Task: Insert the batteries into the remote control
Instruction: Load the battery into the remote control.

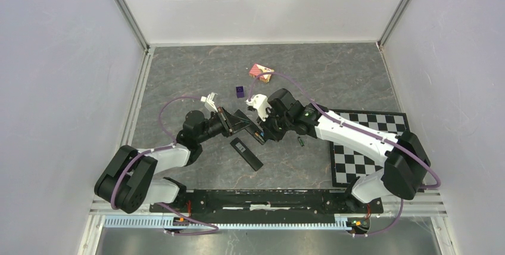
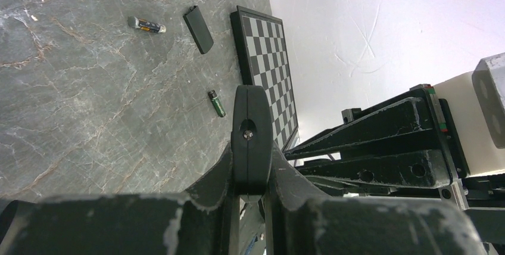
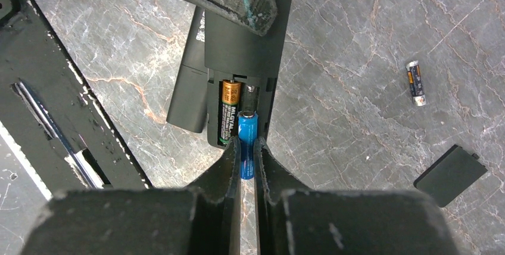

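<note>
Blue is the colour of the battery [image 3: 248, 125] you are pinching, close in front of you. The right gripper [image 3: 247, 151] is squeezing together on its back end so the front can point into the empty slot. Just past it, a green and gold battery [image 3: 228, 112] is already lying in the slot beside it, so I think you are about halfway done. Both slots are sitting in the open back of the remote control [image 3: 235, 52], which is facing you so you can reach in. Further on, the left gripper [image 2: 250, 168] is clamping on the remote's thin edge, so it is not sliding away while you are pushing. Far off on the stone table [image 3: 357, 58], the black lid [image 3: 451, 174] is lying flat, out of your way.
</note>
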